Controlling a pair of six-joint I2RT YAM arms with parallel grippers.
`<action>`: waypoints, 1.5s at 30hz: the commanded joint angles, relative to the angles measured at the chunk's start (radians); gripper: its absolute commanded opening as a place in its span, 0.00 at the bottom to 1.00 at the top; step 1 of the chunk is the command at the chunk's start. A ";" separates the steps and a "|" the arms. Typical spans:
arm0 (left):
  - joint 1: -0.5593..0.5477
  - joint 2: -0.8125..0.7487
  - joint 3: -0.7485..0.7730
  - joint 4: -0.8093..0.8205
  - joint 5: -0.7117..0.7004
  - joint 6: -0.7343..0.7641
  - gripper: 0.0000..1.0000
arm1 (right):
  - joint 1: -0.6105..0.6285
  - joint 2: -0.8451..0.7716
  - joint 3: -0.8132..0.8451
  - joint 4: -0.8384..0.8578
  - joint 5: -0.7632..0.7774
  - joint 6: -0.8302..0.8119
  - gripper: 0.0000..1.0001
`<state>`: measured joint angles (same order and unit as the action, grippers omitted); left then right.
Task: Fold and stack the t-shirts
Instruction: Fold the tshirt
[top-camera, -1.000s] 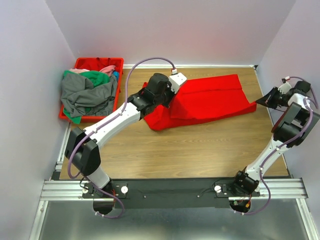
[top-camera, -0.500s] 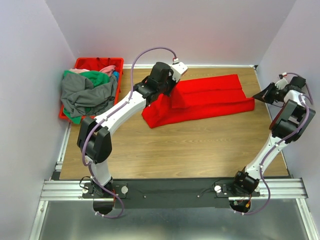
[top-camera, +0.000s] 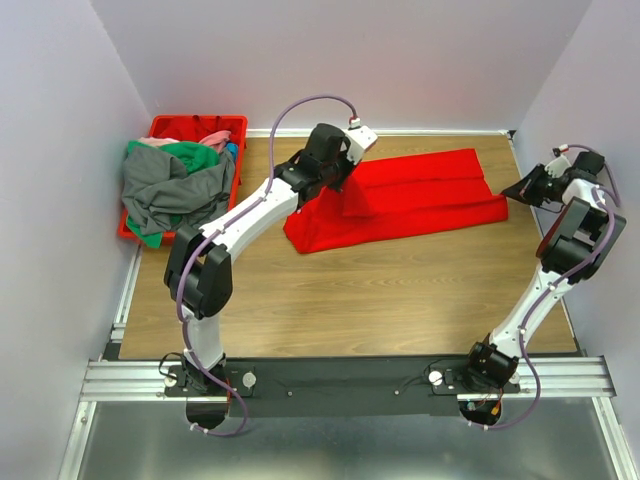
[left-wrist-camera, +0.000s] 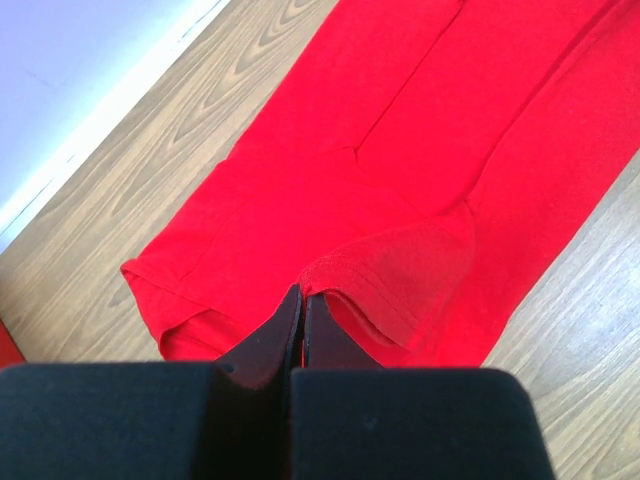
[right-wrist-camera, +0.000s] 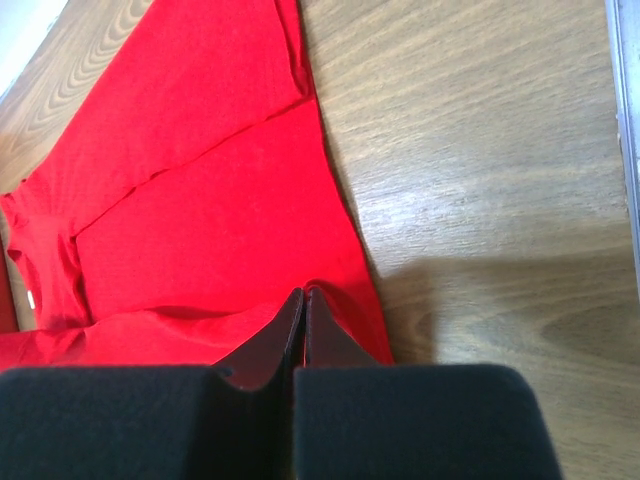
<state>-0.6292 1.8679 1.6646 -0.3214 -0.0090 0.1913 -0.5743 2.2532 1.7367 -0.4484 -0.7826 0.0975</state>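
A bright red t-shirt (top-camera: 420, 195) lies stretched across the far middle of the wooden table, partly folded lengthwise. My left gripper (top-camera: 335, 185) is shut on the shirt's left part, pinching a ribbed hem edge (left-wrist-camera: 345, 275) and holding it up. My right gripper (top-camera: 512, 195) is shut on the shirt's right end, pinching the cloth (right-wrist-camera: 330, 290) at the table's far right. Grey (top-camera: 175, 195), green (top-camera: 190, 152) and pink (top-camera: 215, 138) shirts lie heaped in the crate at far left.
A rigid red plastic crate (top-camera: 195, 125) stands at the far left corner against the wall. White walls close the table at left, back and right. Bare wood (top-camera: 380, 300) lies between the red shirt and the arm bases.
My left gripper has moved back with the shirt's left part, and the right gripper has pulled the other end back. The red shirt's front edge now lies straighter.
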 joint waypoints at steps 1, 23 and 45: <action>0.008 0.008 0.032 0.002 -0.017 0.011 0.00 | 0.002 0.042 0.029 0.025 0.034 0.015 0.06; 0.014 0.063 0.104 0.002 -0.006 0.022 0.00 | 0.007 0.046 0.026 0.036 0.085 0.010 0.07; 0.026 0.194 0.313 -0.030 -0.019 0.030 0.00 | 0.007 0.043 0.009 0.045 0.115 0.005 0.07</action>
<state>-0.6098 2.0308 1.9255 -0.3401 -0.0093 0.2131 -0.5640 2.2646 1.7382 -0.4335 -0.6956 0.1005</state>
